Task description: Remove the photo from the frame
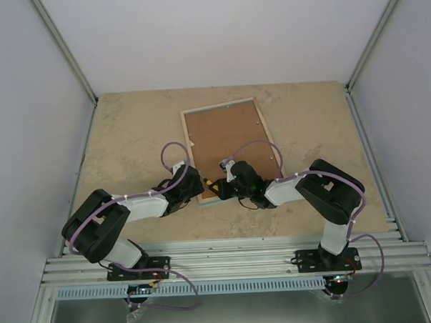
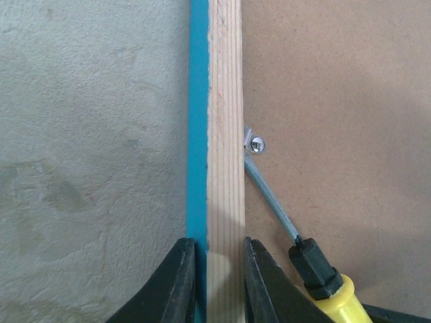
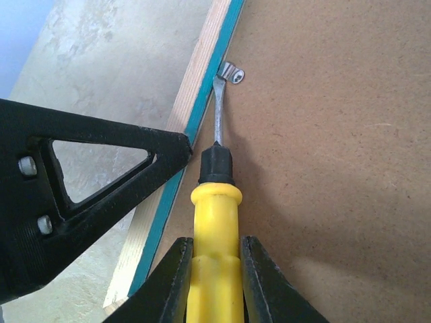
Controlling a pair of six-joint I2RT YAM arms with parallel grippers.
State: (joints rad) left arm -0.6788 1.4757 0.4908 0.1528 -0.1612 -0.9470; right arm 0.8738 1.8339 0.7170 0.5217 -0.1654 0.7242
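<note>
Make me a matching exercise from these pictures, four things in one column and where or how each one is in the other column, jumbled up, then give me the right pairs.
Things:
1. left gripper
2. right gripper
3. screwdriver
4. backing board

States:
A. brown, lying inside the frame
B. shut on a yellow handle
C. fingers clamped on either side of the wooden rail
D. blade tip at the metal clip

Pairs: 1-C, 2-B, 3-D, 4-A
</note>
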